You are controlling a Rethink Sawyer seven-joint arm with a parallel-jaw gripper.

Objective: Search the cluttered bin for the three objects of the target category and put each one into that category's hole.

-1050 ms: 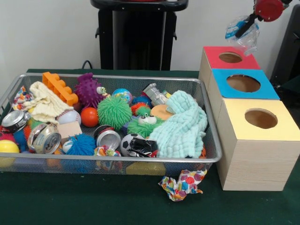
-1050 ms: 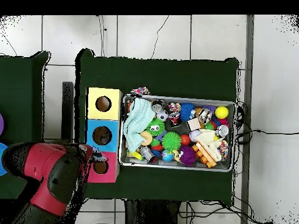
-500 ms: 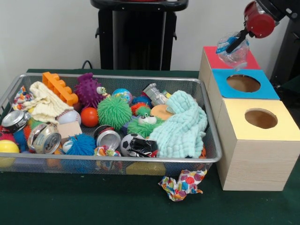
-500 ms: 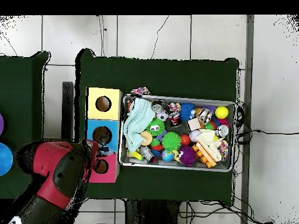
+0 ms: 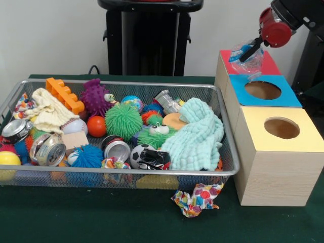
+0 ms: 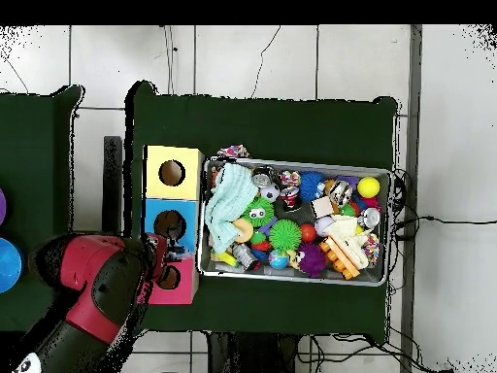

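Front view: gripper [image 5: 246,52] clamped a crumpled clear plastic bottle [image 5: 246,58] just above the red box [image 5: 263,65], hiding its hole. Delivery step was in hand; next called for centring, then release.

Overhead view: red arm [image 6: 102,291] covered only the box's left edge; bottle partly seen.

Even, diffuse indoor light in both views, bright enough throughout. Soft short shadows under the bin [image 5: 121,174] and beside the boxes [image 5: 276,167] on the dark surface [image 5: 101,217]. Small glints on the cans [image 5: 49,150]. Front view mildly soft; overhead detail very small.
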